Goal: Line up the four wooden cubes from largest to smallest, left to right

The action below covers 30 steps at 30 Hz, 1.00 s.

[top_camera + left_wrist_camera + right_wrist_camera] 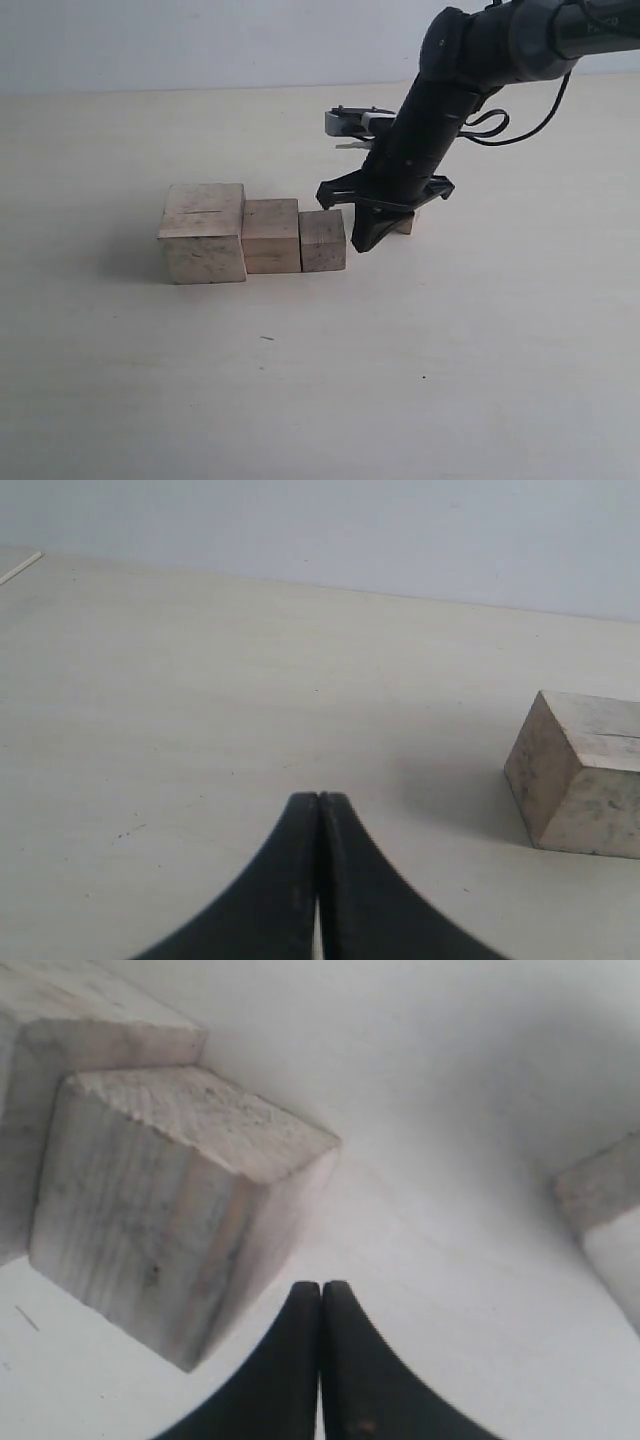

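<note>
Three pale wooden cubes stand touching in a row: the largest cube [203,234] with a slit line on top at the left, a medium cube [271,235] beside it, then a smaller cube [322,240]. The smallest cube [405,223] is mostly hidden behind my right gripper [364,245], just to the right of the row. That gripper is shut and empty, its tip low beside the third cube [170,1210]; the smallest cube's edge [600,1195] shows in the right wrist view. My left gripper [318,798] is shut and empty, with the largest cube [580,775] ahead of it.
The cubes rest on a plain pale table [320,380]. The black right arm [450,90] with a looping cable reaches down from the upper right. A pale wall [200,40] rises behind the table.
</note>
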Each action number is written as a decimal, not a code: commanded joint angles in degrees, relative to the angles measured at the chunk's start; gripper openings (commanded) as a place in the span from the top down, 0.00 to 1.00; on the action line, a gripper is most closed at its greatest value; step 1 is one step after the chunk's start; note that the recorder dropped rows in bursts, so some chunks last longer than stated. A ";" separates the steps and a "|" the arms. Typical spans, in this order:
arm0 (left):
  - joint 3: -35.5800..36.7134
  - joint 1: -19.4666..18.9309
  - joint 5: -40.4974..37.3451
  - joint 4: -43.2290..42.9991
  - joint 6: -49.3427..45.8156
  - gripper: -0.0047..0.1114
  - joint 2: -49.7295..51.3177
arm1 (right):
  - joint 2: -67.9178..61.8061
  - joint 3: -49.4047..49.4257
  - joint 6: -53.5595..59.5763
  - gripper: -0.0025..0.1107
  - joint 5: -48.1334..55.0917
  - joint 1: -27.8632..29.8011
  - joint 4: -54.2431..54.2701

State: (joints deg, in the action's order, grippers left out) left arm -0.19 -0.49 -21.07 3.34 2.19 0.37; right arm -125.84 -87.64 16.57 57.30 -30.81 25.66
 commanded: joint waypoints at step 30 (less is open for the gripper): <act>0.19 -0.13 0.68 -0.25 0.00 0.96 -0.37 | 17.76 -1.48 2.48 0.98 3.74 4.10 -9.65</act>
State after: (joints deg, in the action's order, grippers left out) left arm -0.19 -0.49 -21.07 3.34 2.19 0.37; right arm -110.78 -88.75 19.16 59.43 -29.82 18.32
